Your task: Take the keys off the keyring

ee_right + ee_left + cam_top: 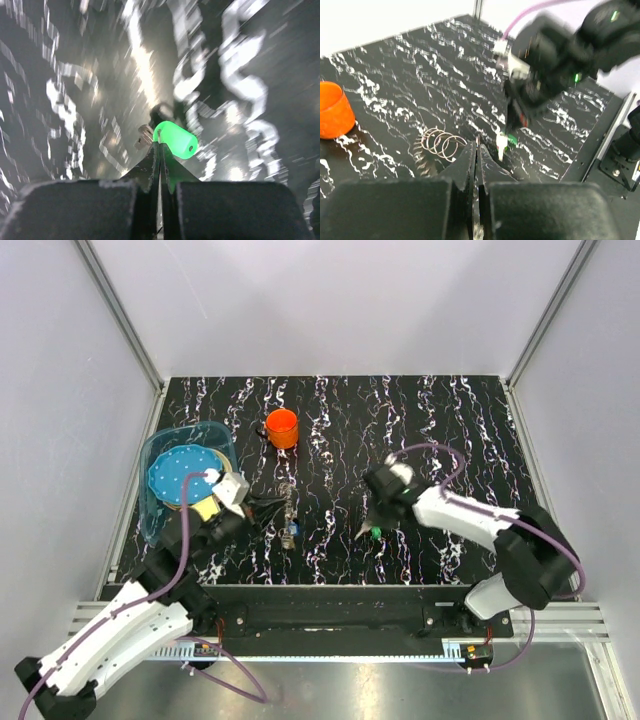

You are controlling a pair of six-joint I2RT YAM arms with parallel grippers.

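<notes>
Watch your right gripper. Its jaws are drawn tight together, and the green key sits right at their tips, in the middle of the right wrist view. You cannot tell whether that rounded green head is really pinched or only resting against the tips. If it is caught by its edge alone, it could squirt out and skid across the marbled table.

In the top view the green key lies low and right of centre, well apart from the keyring, so it looks free of it.

Your left gripper is also closed, jaw against jaw. The ring's loops lie just beyond its tips, lower left of centre in the left wrist view. The ring's wire runs in between the jaws, so you can count on the ring being anchored. Pull another key and the whole ring should not drag along.

The keyring looks like several overlapping loops of thin, coppery-grey wire, held up off the table. It looks springy, so a key could snag between turns.

The blue key sits at the ring's near end in the top view. Judging by that, it is not yet off.
</notes>
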